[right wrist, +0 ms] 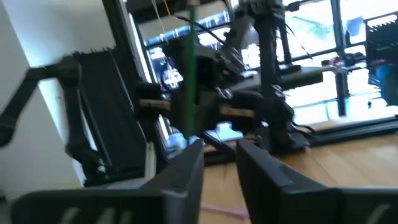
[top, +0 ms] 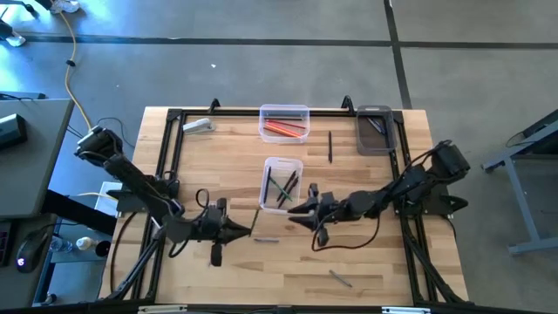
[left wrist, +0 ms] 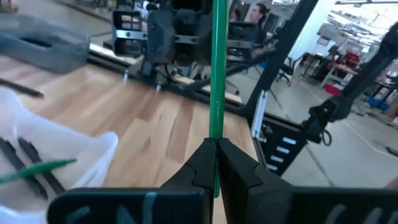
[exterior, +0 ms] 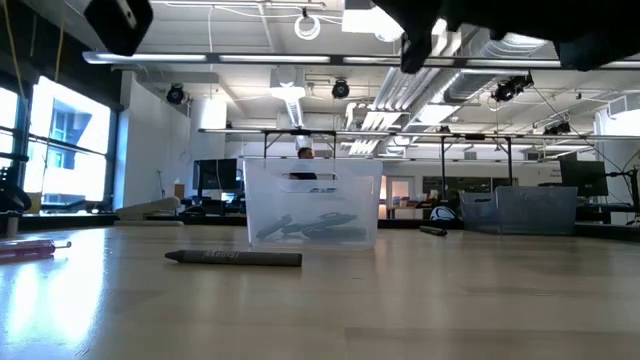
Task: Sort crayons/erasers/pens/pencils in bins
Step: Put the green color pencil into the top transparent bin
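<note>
Wooden table (top: 218, 166), three bins: two at far edge, clear bin (top: 282, 183) at centre. Left gripper (left wrist: 216, 163) clamped on green pencil (left wrist: 217, 74), just beside centre bin. Right gripper (right wrist: 219, 155) fingers apart, empty, facing it. Handover step; next, carry pencil over bin, release.

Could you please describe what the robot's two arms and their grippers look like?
Both arms are dark, jointed and slim, with black cables looping beside them. The left gripper and right gripper end in black, wedge-shaped jaws. No markings are legible.
</note>
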